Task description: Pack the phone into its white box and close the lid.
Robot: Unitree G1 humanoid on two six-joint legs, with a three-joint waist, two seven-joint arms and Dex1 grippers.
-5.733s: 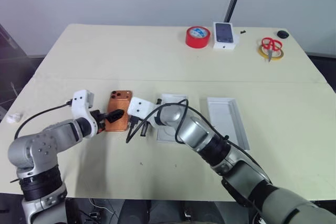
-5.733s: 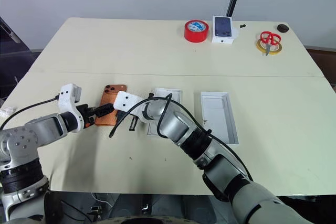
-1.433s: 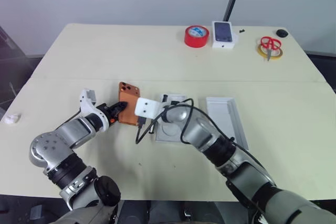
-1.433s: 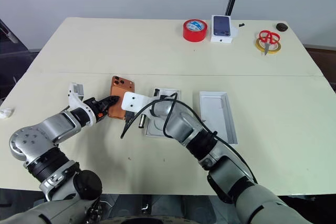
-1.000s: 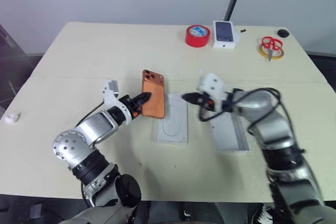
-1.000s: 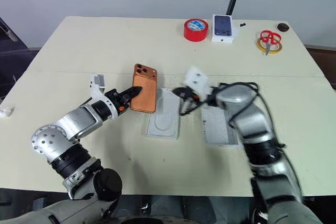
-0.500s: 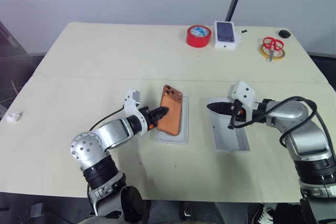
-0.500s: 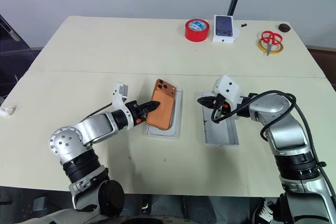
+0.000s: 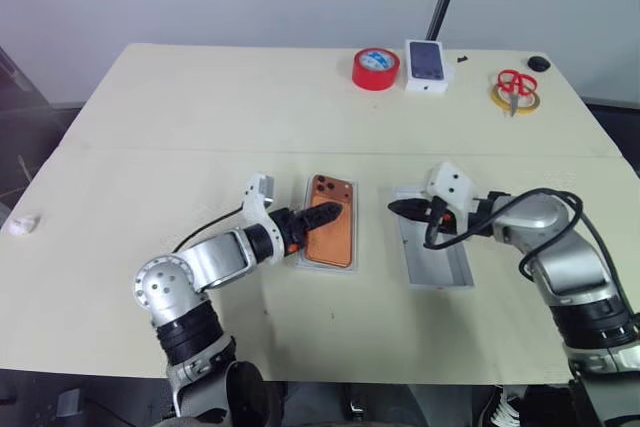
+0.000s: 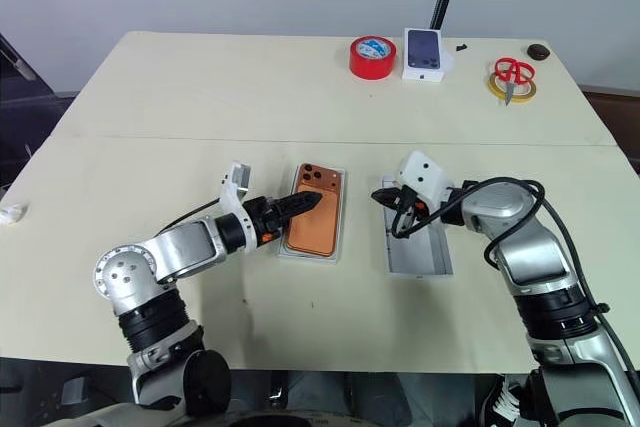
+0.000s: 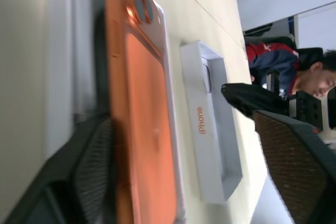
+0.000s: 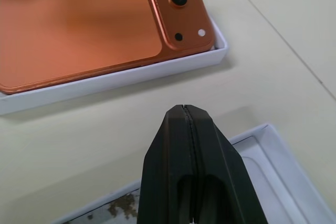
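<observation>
The copper-orange phone (image 9: 330,237) lies flat, back up, in the white box (image 12: 121,77) at the table's middle, camera lenses at the far end. My left gripper (image 9: 328,215) reaches over the phone from the left. It is open, its fingers (image 11: 294,166) spread wide and gripping nothing. To the right lies the lid (image 9: 440,265), hollow side up, with "iPhone" lettering on its side wall (image 11: 201,120). My right gripper (image 9: 392,209) hovers shut and empty over the lid's far left corner.
At the table's far edge stand a red tape roll (image 9: 376,68), a small white box with a dark phone picture (image 9: 427,65), and red scissors on a yellow ring (image 9: 516,90). A white scrap (image 9: 22,224) lies far left. A person (image 11: 294,72) sits off the table's right side.
Half a second ago my left gripper held the phone tilted over the box. Now the phone lies flat inside and that gripper has opened. The right gripper stays shut over the lid.
</observation>
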